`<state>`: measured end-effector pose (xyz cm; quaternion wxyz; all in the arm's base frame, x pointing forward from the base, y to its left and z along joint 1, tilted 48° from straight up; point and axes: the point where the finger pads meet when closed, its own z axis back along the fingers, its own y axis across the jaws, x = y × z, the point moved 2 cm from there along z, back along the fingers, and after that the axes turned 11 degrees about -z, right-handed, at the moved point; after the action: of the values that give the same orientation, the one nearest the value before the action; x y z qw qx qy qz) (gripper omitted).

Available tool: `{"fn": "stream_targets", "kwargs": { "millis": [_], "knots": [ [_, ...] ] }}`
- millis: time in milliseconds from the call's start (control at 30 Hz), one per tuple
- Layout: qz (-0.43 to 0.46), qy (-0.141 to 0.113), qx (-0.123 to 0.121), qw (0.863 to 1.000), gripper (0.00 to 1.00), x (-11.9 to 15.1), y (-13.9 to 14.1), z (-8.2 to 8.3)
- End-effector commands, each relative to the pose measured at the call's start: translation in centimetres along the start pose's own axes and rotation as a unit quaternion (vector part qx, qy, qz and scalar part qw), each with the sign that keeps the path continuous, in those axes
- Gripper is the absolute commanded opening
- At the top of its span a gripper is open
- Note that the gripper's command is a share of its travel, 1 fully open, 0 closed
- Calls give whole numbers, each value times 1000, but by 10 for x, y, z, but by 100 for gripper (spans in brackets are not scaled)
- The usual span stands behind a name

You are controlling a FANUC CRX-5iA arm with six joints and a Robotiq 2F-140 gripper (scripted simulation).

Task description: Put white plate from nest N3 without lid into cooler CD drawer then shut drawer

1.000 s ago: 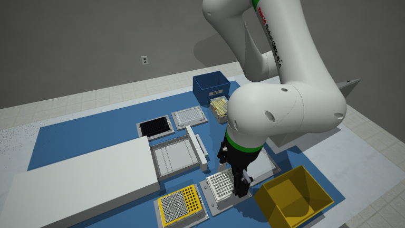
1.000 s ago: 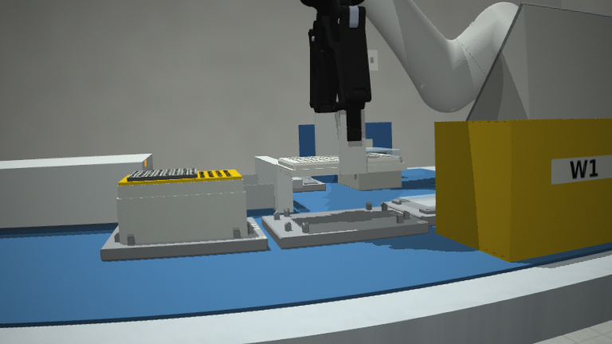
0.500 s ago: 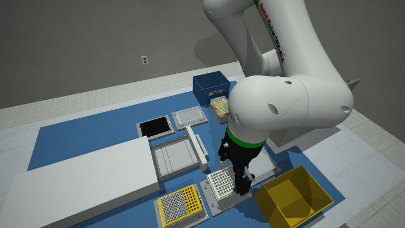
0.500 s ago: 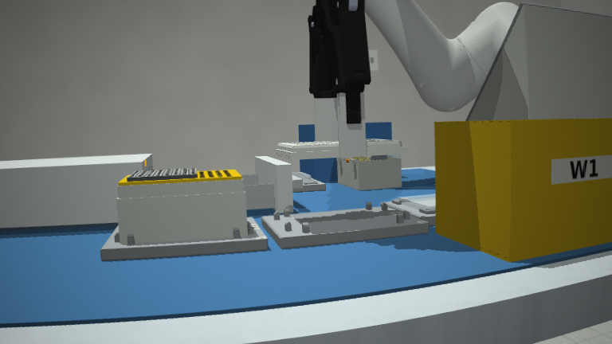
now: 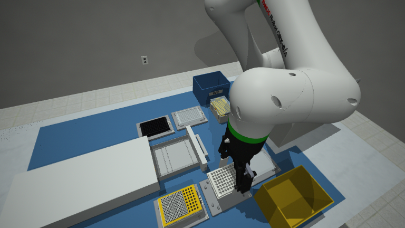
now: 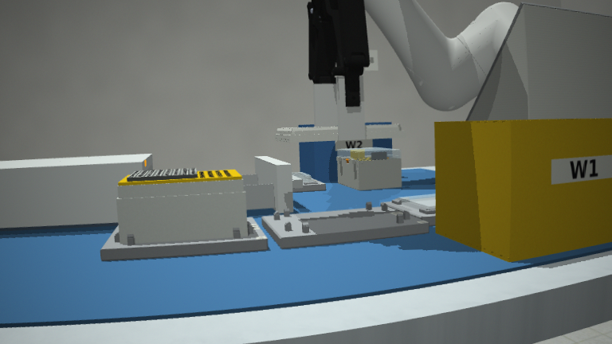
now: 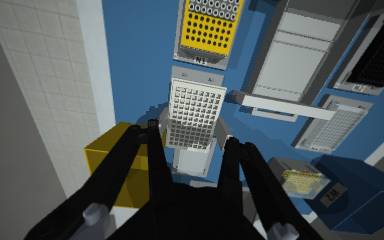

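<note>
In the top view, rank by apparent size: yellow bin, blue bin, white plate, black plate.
1. Yellow bin, nearest the camera.
2. Blue bin.
3. White plate, held by the gripper, and black plate look alike; unranked.

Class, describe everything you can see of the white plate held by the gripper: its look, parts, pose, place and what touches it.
The white plate is a rectangular, plastic-looking block with a grid of small square wells on top and no lid. It sits level, right way up, clamped across its width by the black gripper, whose fingers press its two long sides. It hangs well above its grey nest, touching nothing else. The open cooler drawer lies beside it, not yet reached.
</note>
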<state>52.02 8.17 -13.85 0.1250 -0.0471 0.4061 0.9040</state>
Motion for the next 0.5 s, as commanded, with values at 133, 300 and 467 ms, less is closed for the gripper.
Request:
{"fn": "stream_targets", "kwargs": {
  "millis": [133, 300, 467],
  "knots": [
    [0, 0, 0, 1000, 0, 0, 0, 6],
    [0, 0, 0, 1000, 0, 0, 0, 12],
    [0, 0, 0, 1000, 0, 0, 0, 19]
  ]
}}
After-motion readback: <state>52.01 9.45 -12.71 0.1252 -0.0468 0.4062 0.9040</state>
